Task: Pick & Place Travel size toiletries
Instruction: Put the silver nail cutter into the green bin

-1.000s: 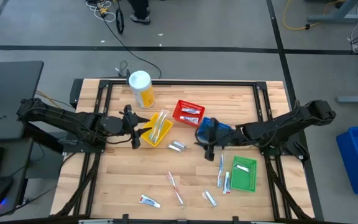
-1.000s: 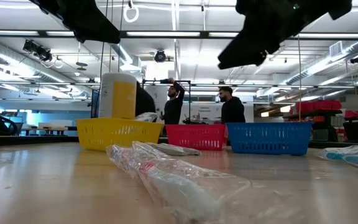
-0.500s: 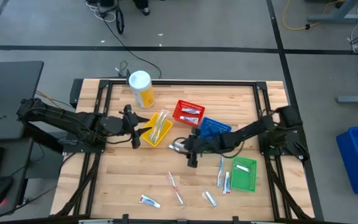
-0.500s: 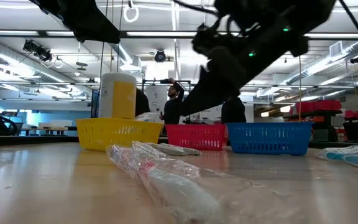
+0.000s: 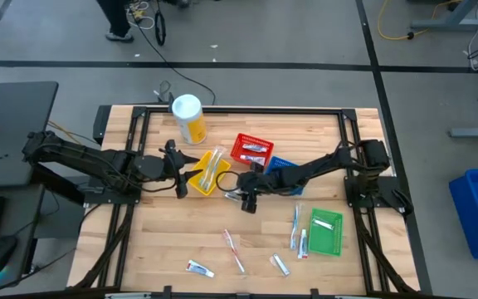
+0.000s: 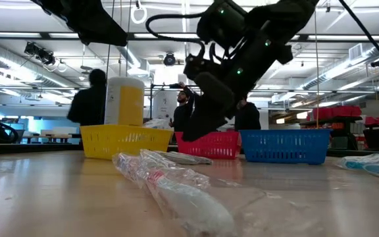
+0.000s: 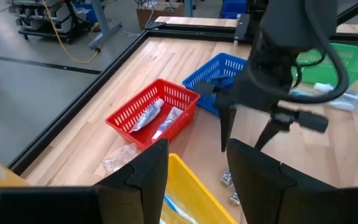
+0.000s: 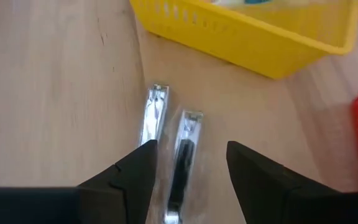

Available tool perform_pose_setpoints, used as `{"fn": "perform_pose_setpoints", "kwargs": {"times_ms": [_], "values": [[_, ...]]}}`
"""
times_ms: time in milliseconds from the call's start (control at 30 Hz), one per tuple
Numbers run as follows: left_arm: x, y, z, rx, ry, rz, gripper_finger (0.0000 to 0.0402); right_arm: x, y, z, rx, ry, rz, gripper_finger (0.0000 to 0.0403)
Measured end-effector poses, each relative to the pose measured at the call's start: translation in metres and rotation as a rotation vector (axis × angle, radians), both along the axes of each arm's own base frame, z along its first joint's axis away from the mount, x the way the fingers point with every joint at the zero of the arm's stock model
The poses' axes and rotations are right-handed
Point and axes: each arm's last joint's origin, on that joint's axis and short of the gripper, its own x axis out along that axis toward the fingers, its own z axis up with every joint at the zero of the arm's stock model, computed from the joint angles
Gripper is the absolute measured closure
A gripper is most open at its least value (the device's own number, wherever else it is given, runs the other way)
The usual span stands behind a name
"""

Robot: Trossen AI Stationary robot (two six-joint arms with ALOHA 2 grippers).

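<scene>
Wooden table [image 5: 156, 241]: 4 baskets, seemingly wrapped toiletries [image 5: 234, 250].

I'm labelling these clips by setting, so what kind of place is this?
Probably a robotics lab or workshop, not a home. Exposed ducts and strip lights run overhead, cables trail across the bare grey floor, and sorting baskets like the yellow basket sit on a framed wooden table.

The right hand [image 5: 241, 196] has swung from the blue basket [image 5: 286, 170] to the nail clippers [image 8: 169, 134].
</scene>
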Motion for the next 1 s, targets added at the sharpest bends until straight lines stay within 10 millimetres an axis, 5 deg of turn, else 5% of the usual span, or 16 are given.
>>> {"fn": "perform_pose_setpoints", "kwargs": {"times_ms": [533,1000], "values": [[0.0,0.0,-0.001,0.004,0.007,0.01,0.023,0.001,0.001,-0.026,0.012,0.086,0.02,0.0228],[0.0,0.0,-0.001,0.004,0.009,0.01,0.023,-0.001,0.003,-0.027,0.044,0.113,0.037,0.0324]]}}
